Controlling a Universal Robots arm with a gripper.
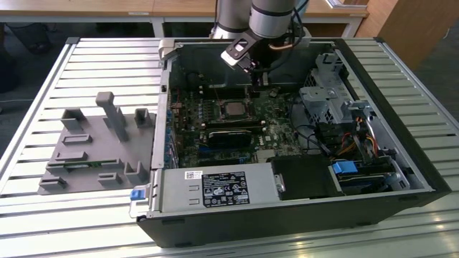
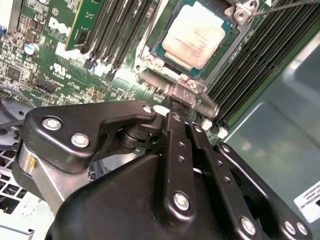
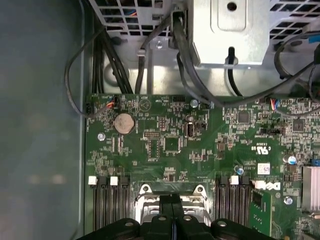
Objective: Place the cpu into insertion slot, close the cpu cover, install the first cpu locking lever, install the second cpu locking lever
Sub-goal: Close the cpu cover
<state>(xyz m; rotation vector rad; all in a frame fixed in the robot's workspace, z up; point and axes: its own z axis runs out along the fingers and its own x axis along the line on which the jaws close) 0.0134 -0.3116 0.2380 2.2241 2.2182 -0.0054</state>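
Claw (image 2: 176, 106): narrow, fingers (image 2: 172, 145) pressed together. Hangs just beside cpu (image 2: 192, 35) and touches the silver tab of cover (image 2: 192, 91) with its tips. In first wrist view, claw (image 3: 171, 202) likewise closed, low over the socket edge next to cpu.

Cpu: sits flat in socket, metal top up, with cover still raised at the socket's edge.

Thin rod (image 2: 285, 6): runs off from the socket corner beside cpu, apart from claw. Cannot tell whether latched.

Black memory slots (image 2: 117, 35): on both sides of cpu.

In exterior view: cpu (image 1: 233, 109) mid-board inside open case (image 1: 401, 156). Claw (image 1: 258, 80) just beside cpu, on arm (image 1: 269, 16). Black block (image 1: 229, 137) near cpu on the opposite side. Grey fixture (image 1: 93, 140) well apart from cpu, outside case at the exterior view's left, on slatted desk (image 1: 43, 215).
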